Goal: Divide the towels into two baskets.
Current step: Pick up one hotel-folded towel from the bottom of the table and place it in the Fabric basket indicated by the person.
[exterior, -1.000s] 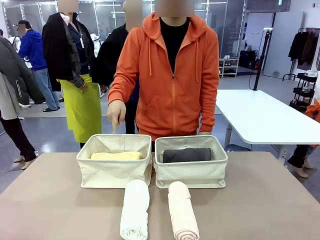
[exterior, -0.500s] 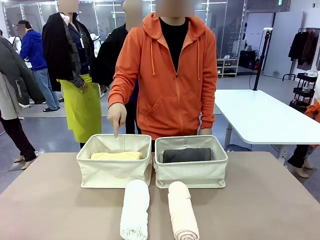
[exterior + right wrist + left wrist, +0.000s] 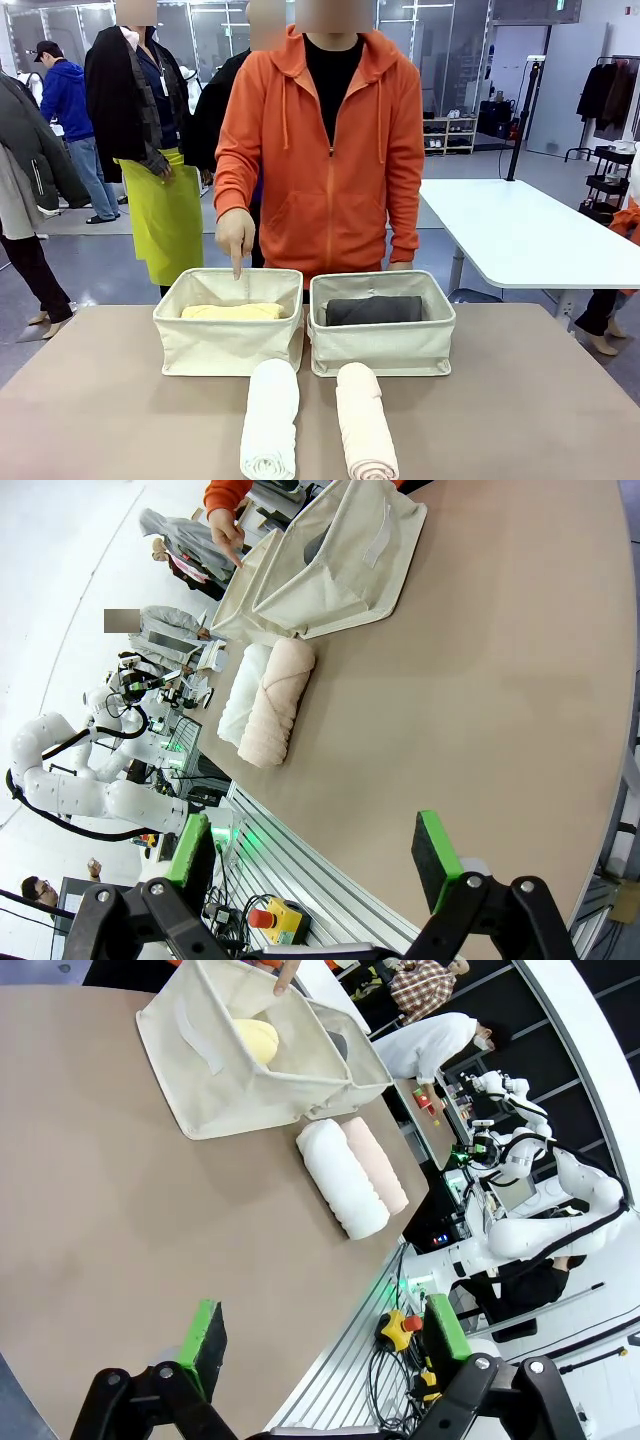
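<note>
Two cream canvas baskets stand side by side at the table's far edge. The left basket point(image 3: 228, 338) holds the pale yellow towel point(image 3: 232, 311); the right basket point(image 3: 381, 340) holds the dark grey towel point(image 3: 374, 310). In front of them lie the white towel point(image 3: 270, 418) and the pink-beige towel point(image 3: 364, 421), side by side on the table. A person's hand point(image 3: 236, 232) points a finger down into the left basket. My left gripper point(image 3: 325, 1343) is open above the table's left part, far from the towels point(image 3: 342, 1176). My right gripper point(image 3: 315, 852) is open above the right part, empty.
The person in an orange hoodie point(image 3: 325, 150) stands behind the baskets. The brown table point(image 3: 110, 410) has free room on both sides of the towels. A white table point(image 3: 520, 235) stands at the back right. Other people stand at the back left.
The person has shifted slightly to the picture's left, and the pointing finger has dropped a little closer to the left basket's rim. The towels and baskets have not moved.
</note>
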Motion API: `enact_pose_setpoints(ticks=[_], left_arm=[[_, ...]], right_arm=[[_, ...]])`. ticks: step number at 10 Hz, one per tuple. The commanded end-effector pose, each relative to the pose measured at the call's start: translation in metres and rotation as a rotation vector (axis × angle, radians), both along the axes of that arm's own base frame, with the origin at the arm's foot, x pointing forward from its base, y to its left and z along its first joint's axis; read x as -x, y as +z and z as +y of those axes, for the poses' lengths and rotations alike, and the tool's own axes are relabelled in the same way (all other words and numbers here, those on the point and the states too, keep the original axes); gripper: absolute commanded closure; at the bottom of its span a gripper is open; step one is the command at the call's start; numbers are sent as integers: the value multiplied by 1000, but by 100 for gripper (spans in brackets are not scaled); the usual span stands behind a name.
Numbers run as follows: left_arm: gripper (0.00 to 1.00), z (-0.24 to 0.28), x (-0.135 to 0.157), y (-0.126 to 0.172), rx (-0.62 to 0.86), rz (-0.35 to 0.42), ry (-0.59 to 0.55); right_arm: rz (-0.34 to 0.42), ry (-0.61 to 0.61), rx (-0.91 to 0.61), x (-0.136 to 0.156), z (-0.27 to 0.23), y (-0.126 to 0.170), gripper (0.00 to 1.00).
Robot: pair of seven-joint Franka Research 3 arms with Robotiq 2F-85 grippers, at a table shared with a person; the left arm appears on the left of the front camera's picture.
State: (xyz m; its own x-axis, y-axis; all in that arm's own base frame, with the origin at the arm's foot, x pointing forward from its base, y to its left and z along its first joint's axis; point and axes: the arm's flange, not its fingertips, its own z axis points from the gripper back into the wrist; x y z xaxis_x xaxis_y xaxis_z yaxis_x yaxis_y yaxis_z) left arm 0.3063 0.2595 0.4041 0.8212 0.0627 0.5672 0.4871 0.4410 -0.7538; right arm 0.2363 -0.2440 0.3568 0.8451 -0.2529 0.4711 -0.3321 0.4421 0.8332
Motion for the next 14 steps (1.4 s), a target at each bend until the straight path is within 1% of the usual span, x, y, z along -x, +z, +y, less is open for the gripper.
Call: enact_pose_setpoints(ticks=[1,3,4,5,6,7,9,11,12,14], left_arm=[[0,-23,4,4,-12,49,-4],[0,-78,9,7,-64,149,-3],[0,-105,10,3,-94,192,-13],[0,-139,11,-8,-139,252,-15],[0,-168,13,-16,-195,283,-3],[0,-197,16,-22,-190,310,-14],[0,-253,18,-32,-168,336,6],[0,-298,7,-50,-167,386,-42],[0,-318,2,-58,-175,390,-45],[0,-357,4,-71,-179,382,-58]], right_arm=[[-2,7,3,2,-1,3,0],[-2,7,3,2,-1,3,0],[-2,7,3,2,-1,3,0],[-2,7,3,2,-1,3,0],[-2,7,3,2,-1,3,0],[-2,7,3,2,-1,3,0],[-2,7,3,2,-1,3,0],[-2,7,3,2,-1,3,0],[-2,7,3,2,-1,3,0],[-2,7,3,2,-1,3,0]])
